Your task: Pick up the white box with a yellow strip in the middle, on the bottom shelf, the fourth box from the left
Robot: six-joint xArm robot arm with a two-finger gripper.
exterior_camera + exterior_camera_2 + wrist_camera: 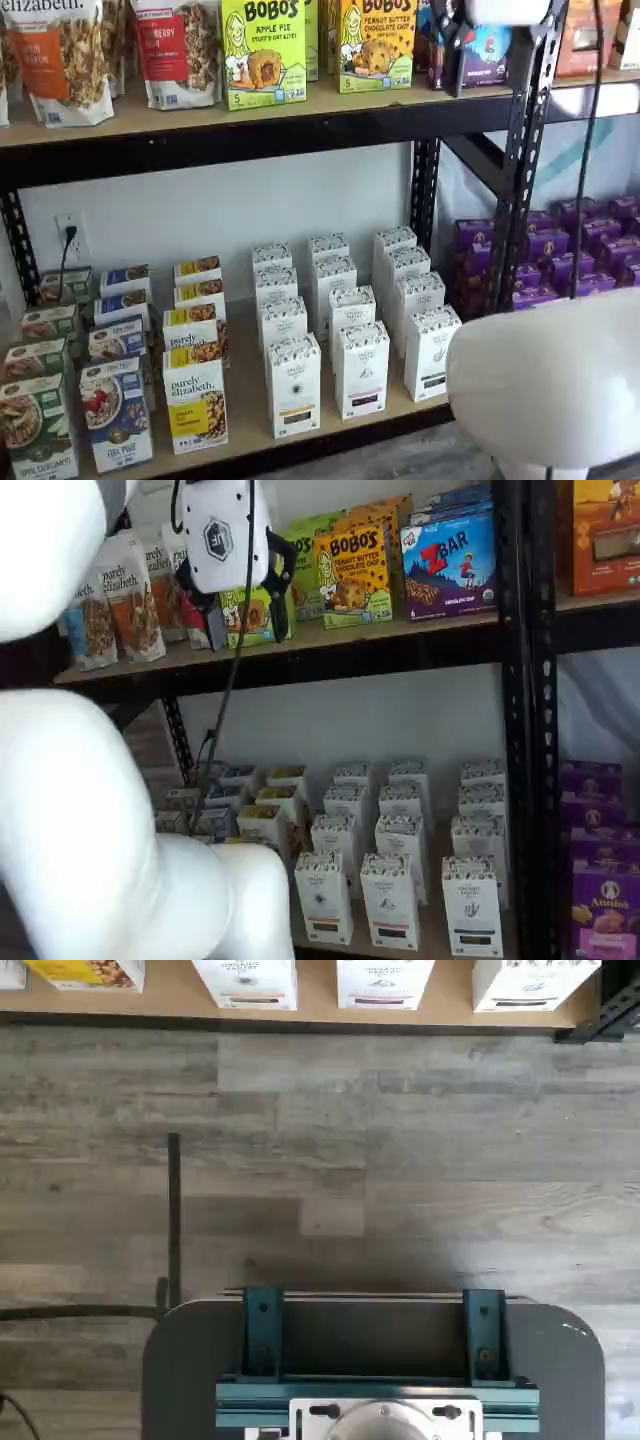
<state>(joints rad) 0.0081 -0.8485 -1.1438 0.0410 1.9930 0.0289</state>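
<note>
The white box (293, 385) with a grey-speckled top and a yellow-orange band stands at the front of its row on the bottom shelf (335, 428), just right of the purely elizabeth boxes. It also shows in a shelf view (323, 895) and in the wrist view (246, 982). My gripper (248, 630) hangs high up at the level of the upper shelf, far above the white box. A gap shows between its black fingers, and it holds nothing. In a shelf view only its fingers (452, 65) and the lower end of its white body hang from the top edge.
White cartons with dark bands (362, 368) stand right of the white box, and several more cartons stand behind it. Purely elizabeth boxes (195, 405) stand to its left. Purple boxes (560, 250) fill the neighbouring rack. My white arm (550, 380) hides the lower right. A dark teal-bracketed mount (372, 1360) hangs over the wood floor.
</note>
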